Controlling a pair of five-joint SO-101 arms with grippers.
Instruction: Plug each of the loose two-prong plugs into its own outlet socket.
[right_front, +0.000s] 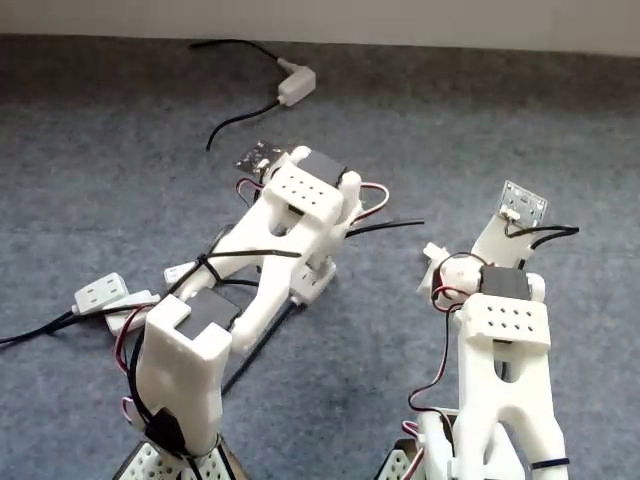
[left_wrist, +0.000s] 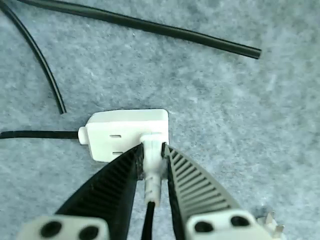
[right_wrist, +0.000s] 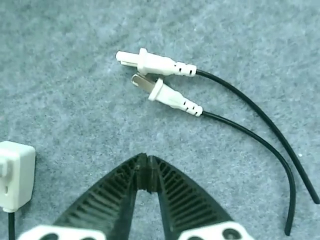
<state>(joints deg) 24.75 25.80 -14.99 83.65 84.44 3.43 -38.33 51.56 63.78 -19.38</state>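
My left gripper (left_wrist: 152, 151) is shut on a white two-prong plug (left_wrist: 151, 172) with a black cord. The plug's front end meets the face of a white outlet block (left_wrist: 125, 131) lying on the carpet; I cannot see the prongs. My right gripper (right_wrist: 147, 160) is shut with nothing in it and hangs above the carpet. Two loose white plugs (right_wrist: 159, 64) (right_wrist: 172, 96) lie side by side a short way beyond it, their black cords trailing off. The same white outlet block (right_wrist: 15, 181) lies off to the side of the right gripper.
A white outlet (right_front: 297, 86) with a black cable lies at the far edge of the grey carpet. Two more outlet blocks (right_front: 101, 292) sit at the left beside the left arm. A loose black cable (left_wrist: 150, 26) crosses the carpet beyond the left gripper.
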